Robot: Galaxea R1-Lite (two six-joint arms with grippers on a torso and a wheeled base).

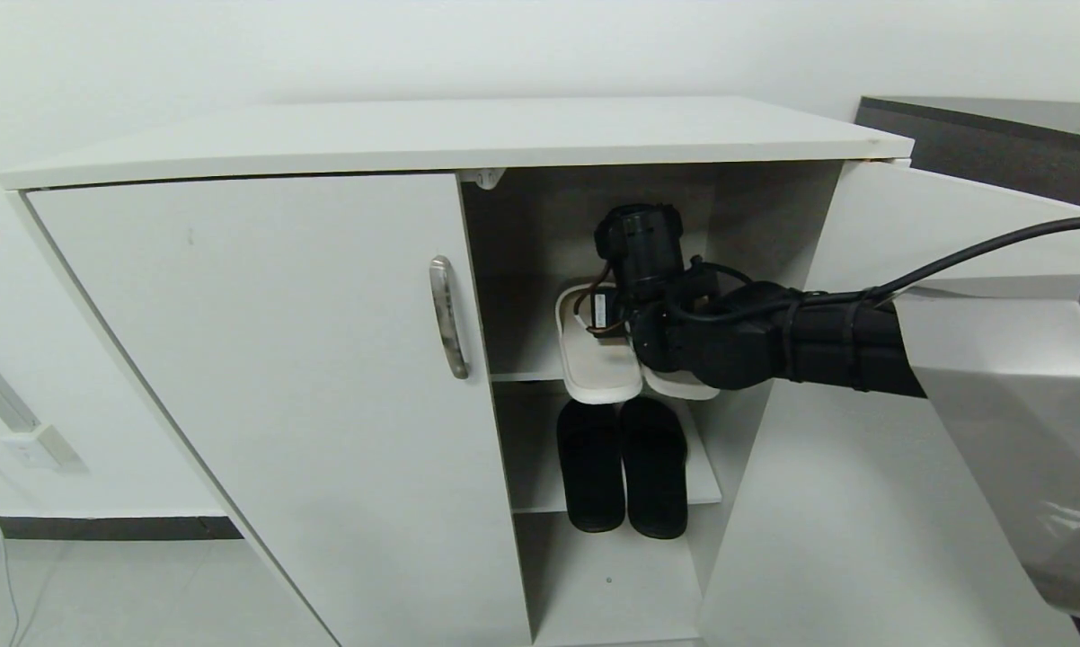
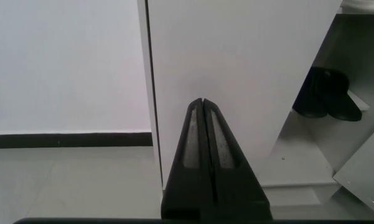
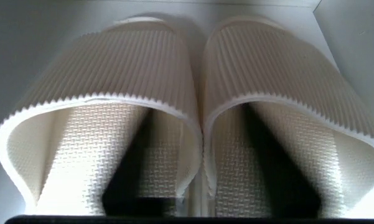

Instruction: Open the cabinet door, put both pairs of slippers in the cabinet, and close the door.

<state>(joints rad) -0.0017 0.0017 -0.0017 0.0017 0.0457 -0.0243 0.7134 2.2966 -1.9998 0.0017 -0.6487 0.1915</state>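
Our right gripper [image 1: 614,314] is inside the cabinet [image 1: 450,135], at the level of the upper shelf [image 1: 522,350]. The white slippers [image 1: 598,368] lie directly under and just ahead of it, side by side with their heels past the shelf's front edge. From the wrist we look straight into their ribbed straps [image 3: 121,68], the two touching along their inner sides. This gripper is about half open, but we cannot tell whether it has hold of the white pair. One shelf below it the black slippers [image 1: 594,467] lie side by side on the middle shelf [image 1: 706,476], heels overhanging the front. The open right door [image 1: 863,503] stands beside the arm, on its outer side. Our left gripper [image 2: 203,102] is closed with its fingers pressed flat together and nothing between them. It faces the closed left door [image 1: 261,359], apart from it, with the black slippers [image 2: 327,96] farther off in the open compartment. The door's handle [image 1: 448,316] sits at the edge nearest our right gripper.
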